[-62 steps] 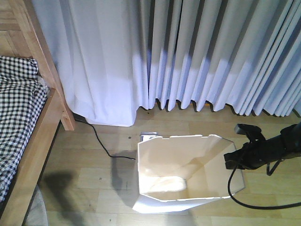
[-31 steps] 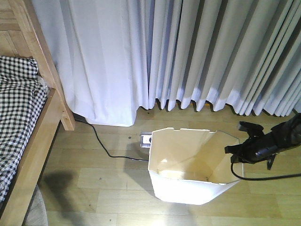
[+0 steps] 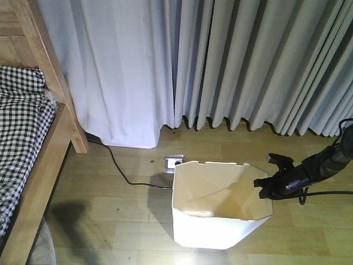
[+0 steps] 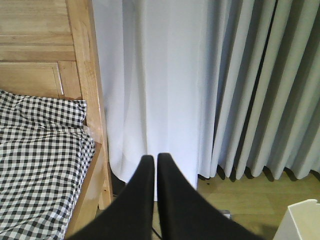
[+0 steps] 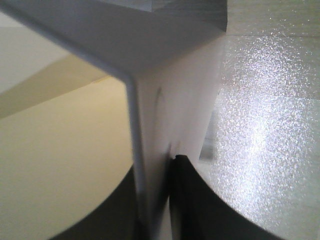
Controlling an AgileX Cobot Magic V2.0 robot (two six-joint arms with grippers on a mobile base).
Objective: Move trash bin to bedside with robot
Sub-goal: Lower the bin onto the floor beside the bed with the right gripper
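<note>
trash bin (image 3: pixel 220 212): upright on floor, well apart from bed frame (image 3: pixel 52 143), to its right | right claw (image 3: pixel 266 186): pinching bin rim on the side away from bed frame | left claw (image 4: pixel 152 167): pressed together, empty, nearer bed frame | judged next: push bin toward bed frame
</note>
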